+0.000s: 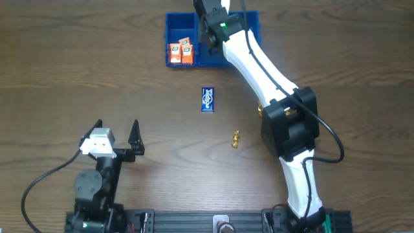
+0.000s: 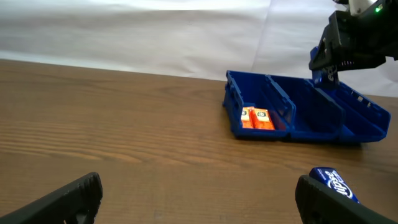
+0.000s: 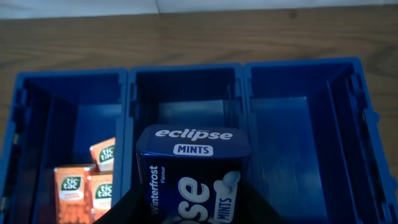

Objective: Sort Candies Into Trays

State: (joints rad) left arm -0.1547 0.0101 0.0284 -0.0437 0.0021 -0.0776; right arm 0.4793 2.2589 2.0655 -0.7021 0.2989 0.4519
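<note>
The fingers (image 1: 136, 134) of the left gripper (image 1: 117, 129) stand spread wide with nothing between them, hovering over the brown wooden desk (image 1: 77, 65) towards its near left corner. It has no candy within its reach just now.

Farther in, right of the desk's middle, several small gold-wrapped candies lie loose. Beyond them, near the centre, a second dark blue mint tin (image 1: 207, 99) lies flat. All are well apart from each other and from the tray, so all count as work left.

At the middle of the far edge stands the blue plastic tray with three compartments (image 3: 298, 62). Three small orange plastic candy boxes (image 3: 78, 186) already lie in its left compartment, which looks settled. The right gripper (image 3: 193, 211) is clamped on a dark blue rectangular mint tin (image 3: 194, 163), held upright above the tray. From its own wrist view the tin seems lined up with the middle compartment (bare at this point, as is the right one).

By my reckoning the job is about half done: the orange boxes are sorted, one tin is on the point of being dropped in, and a tin and several gold candies wait. Nothing blocks the middle compartment, though its dividing walls leave the tin little room to either side. The right arm spans the desk above the loose pieces, which may crowd any reach by the left.
</note>
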